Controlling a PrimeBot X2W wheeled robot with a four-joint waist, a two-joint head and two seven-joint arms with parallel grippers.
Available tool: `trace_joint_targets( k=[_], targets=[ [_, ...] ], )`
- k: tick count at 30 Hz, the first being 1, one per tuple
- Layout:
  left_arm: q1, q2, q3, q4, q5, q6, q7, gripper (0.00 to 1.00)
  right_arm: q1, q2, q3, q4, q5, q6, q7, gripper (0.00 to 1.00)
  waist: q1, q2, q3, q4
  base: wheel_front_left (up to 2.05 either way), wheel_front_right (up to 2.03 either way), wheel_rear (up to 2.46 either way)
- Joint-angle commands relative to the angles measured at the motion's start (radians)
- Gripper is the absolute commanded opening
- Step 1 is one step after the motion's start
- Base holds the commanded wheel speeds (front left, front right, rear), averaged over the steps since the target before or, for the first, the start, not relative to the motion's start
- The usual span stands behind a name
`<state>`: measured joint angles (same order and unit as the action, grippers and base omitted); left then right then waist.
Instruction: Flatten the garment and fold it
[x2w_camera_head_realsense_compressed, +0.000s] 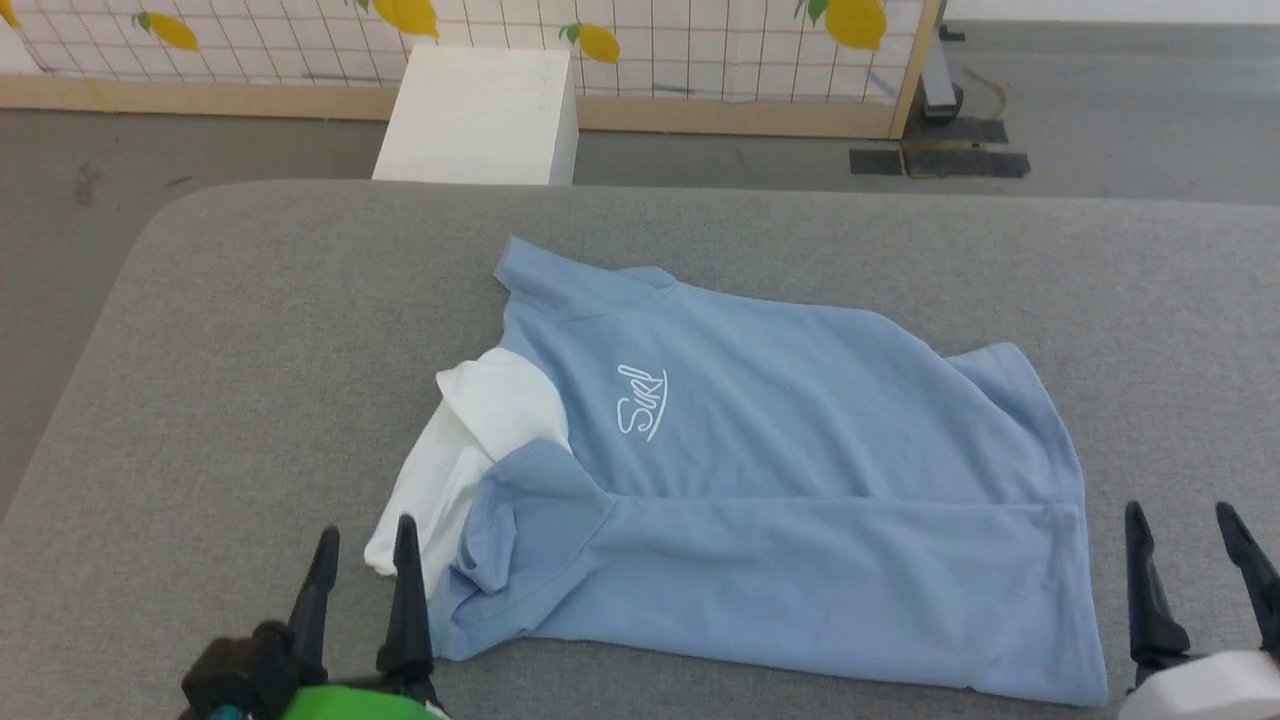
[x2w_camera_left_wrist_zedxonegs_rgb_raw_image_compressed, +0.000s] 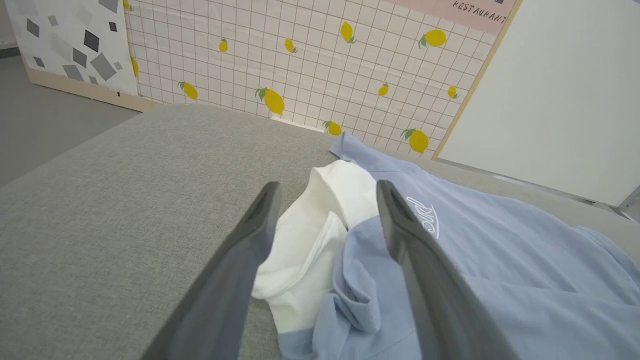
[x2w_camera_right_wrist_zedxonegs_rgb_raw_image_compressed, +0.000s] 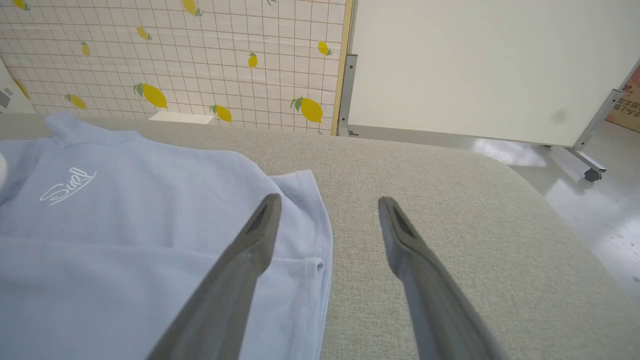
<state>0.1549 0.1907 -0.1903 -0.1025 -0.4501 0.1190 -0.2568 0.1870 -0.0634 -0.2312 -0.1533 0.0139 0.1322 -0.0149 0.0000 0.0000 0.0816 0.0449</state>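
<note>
Light blue polo shirt (x2w_camera_head_realsense_compressed: 800, 440) flat-ish on grey fabric tabletop (x2w_camera_head_realsense_compressed: 250, 330), near edge doubled over, so first fold looks done. Left claw (x2w_camera_head_realsense_compressed: 366, 530) wide by bunched white sleeve (x2w_camera_head_realsense_compressed: 490, 400), right claw (x2w_camera_head_realsense_compressed: 1180, 510) wide off hem corner. Both empty, prob lined up for next fold.

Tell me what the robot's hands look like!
Each hand is a pincher with two long, thin, dark fingers tapering to points. The left gripper sits on a black base with a bright green part behind. The right gripper joins a pale white forearm.
</note>
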Motion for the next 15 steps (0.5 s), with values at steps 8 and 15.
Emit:
trace_joint_targets(
  k=[8, 15],
  targets=[
    [0.084, -0.057, 0.065, 0.035, 0.060, -0.053, -0.005, 1.00, 0.026, 0.013, -0.038, 0.089, 0.063, -0.002, -0.076, 1.00, 0.0000, 0.0000, -0.050, 0.000, 0.00, 0.00, 0.00],
    [0.057, -0.025, 0.047, 0.062, 0.063, -0.079, 0.069, 1.00, 0.016, 0.013, -0.034, 0.103, 0.073, -0.002, -0.074, 1.00, 0.0000, 0.0000, -0.046, 0.008, 0.00, 0.00, 0.00]
  ],
)
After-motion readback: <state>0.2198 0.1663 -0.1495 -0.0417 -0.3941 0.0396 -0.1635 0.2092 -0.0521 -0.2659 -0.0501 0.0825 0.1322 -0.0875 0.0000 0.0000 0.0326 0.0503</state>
